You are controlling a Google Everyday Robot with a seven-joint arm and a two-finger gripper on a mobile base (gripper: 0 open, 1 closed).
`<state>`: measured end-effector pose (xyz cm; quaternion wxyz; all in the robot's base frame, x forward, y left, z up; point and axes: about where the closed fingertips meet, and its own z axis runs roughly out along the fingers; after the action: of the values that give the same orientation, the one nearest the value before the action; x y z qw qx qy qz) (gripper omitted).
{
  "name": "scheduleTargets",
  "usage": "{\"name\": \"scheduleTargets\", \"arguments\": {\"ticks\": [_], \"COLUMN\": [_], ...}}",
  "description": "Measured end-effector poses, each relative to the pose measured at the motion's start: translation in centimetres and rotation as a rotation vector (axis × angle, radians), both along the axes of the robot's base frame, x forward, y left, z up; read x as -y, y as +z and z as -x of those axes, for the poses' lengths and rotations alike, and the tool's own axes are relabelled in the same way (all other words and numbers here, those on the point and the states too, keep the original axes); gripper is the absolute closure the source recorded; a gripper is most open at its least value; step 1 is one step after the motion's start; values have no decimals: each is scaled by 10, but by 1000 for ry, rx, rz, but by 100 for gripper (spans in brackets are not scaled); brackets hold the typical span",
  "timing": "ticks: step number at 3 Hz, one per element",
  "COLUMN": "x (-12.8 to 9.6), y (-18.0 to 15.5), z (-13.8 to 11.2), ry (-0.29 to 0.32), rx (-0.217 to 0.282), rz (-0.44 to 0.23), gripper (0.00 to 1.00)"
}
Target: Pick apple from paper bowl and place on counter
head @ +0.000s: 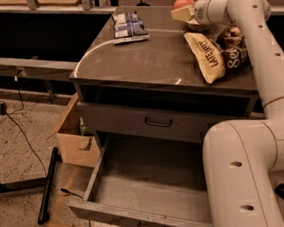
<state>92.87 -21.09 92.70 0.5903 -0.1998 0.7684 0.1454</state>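
Gripper (182,14) at apple (183,1), far-right corner of counter (147,60).
Open drawer (149,185) below counter front; chip bag (206,56) on counter's right side; blue snack pkt (128,25) toward its far-left; gripper just beside apple at counter's far edge, grip state can't tell.

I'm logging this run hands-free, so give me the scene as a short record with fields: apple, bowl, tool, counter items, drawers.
apple: reddish, showing above the paper bowl, counter's far right corner
tool: at the bowl and apple, in view at the arm's end
counter: also holds a blue-white packet, a yellow chip bag, a dark bag
bottom drawer: pulled open
floor: cardboard box beside the open drawer
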Motion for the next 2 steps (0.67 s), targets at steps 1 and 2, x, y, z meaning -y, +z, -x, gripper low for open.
{"name": "scheduleTargets", "arguments": {"ticks": [1, 2], "x": [-22, -39], "y": [-22, -43], "z": [30, 52], "ry": [134, 241], "rx": [-104, -175], "rz": [51, 89], "gripper": [100, 100]}}
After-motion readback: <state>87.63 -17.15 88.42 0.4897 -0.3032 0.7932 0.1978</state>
